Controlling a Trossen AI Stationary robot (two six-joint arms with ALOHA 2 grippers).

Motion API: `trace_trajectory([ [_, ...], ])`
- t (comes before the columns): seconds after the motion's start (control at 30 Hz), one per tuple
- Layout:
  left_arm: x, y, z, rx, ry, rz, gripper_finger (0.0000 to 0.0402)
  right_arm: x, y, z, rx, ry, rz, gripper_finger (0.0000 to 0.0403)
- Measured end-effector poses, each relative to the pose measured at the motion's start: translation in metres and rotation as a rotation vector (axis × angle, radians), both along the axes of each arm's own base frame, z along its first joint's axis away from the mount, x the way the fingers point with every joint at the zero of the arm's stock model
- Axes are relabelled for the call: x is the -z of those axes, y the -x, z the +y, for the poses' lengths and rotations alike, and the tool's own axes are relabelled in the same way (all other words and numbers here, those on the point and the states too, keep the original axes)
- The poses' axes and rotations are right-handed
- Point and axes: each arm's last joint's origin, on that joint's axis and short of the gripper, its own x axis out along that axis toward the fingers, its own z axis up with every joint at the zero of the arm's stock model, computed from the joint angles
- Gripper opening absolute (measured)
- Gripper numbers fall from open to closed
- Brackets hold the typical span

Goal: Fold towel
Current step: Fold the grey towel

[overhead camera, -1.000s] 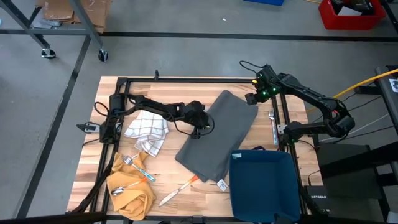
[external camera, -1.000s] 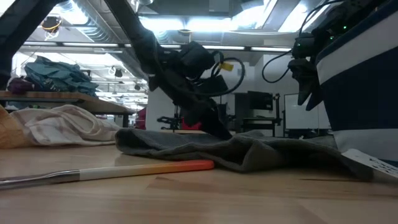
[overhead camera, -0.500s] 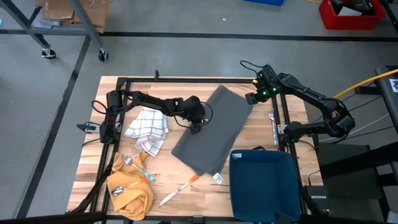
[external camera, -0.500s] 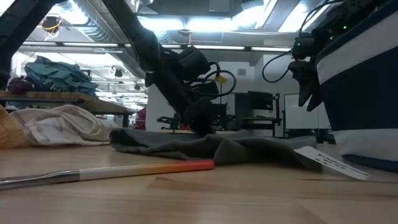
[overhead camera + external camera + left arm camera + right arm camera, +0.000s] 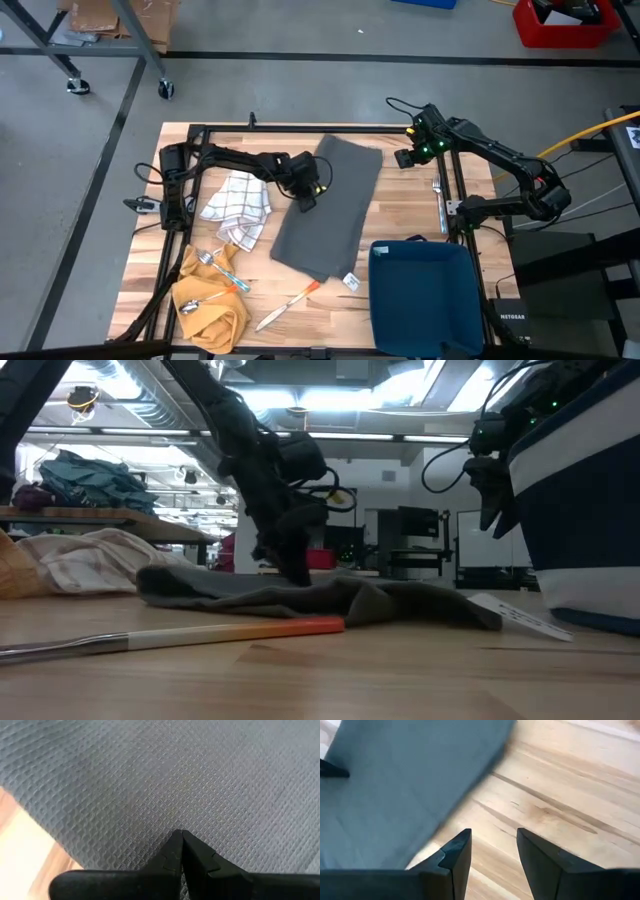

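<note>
A dark blue bin point(image 5: 425, 295) sits at the table's point(image 5: 400, 215) near right corner; whether anything lies in it cannot be told. The gray towel point(image 5: 330, 205) lies as a long folded strip across the middle of the table, and the left gripper point(image 5: 305, 192) presses down on its left edge with fingers pinched together on the cloth. The right gripper point(image 5: 405, 158) hovers above bare wood just beside the towel's far right corner, its fingers point(image 5: 455, 852) parted and holding nothing.

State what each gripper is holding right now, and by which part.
The left gripper is shut and holds nothing, pressing down on the grey towel at its left edge. The right gripper is open and holds nothing, hovering beside the towel's far right corner.
</note>
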Motion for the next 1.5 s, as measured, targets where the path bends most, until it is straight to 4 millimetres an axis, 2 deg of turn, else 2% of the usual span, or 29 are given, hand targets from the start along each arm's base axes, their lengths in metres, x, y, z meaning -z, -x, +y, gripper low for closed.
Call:
trace_trajectory([
  [0.17, -0.017, 0.010, -0.003, 0.109, -0.056, 0.022, 0.0001, -0.001, -0.002, 0.002, -0.066, -0.035, -0.071, 0.0162],
  [0.43, -0.074, 0.018, -0.014, 0.296, -0.225, -0.145, 0.0001, -0.006, -0.011, 0.008, -0.201, -0.146, -0.290, 0.0162],
  [0.6, -0.109, 0.030, -0.029, 0.344, -0.275, -0.231, 0.0001, -0.011, -0.033, 0.023, -0.345, -0.101, -0.347, 0.0162],
  [0.8, -0.136, 0.048, -0.051, 0.377, -0.265, -0.269, 0.0001, -0.019, -0.073, 0.060, -0.548, -0.027, -0.413, 0.0162],
  [1.07, -0.135, 0.064, -0.087, 0.503, -0.199, -0.142, 0.0001, -0.030, -0.113, 0.125, -0.764, 0.138, -0.496, 0.0162],
  [1.3, -0.135, 0.063, -0.116, 0.522, -0.142, -0.150, 0.0003, -0.042, -0.127, 0.172, -0.878, 0.251, -0.626, 0.0163],
  [1.4, -0.135, 0.064, -0.126, 0.522, -0.117, -0.150, 0.0022, -0.046, -0.131, 0.187, -0.873, 0.324, -0.664, 0.0169],
  [1.5, -0.136, 0.064, -0.134, 0.542, -0.110, -0.153, 0.0060, -0.045, -0.137, 0.198, -0.871, 0.361, -0.677, 0.0183],
])
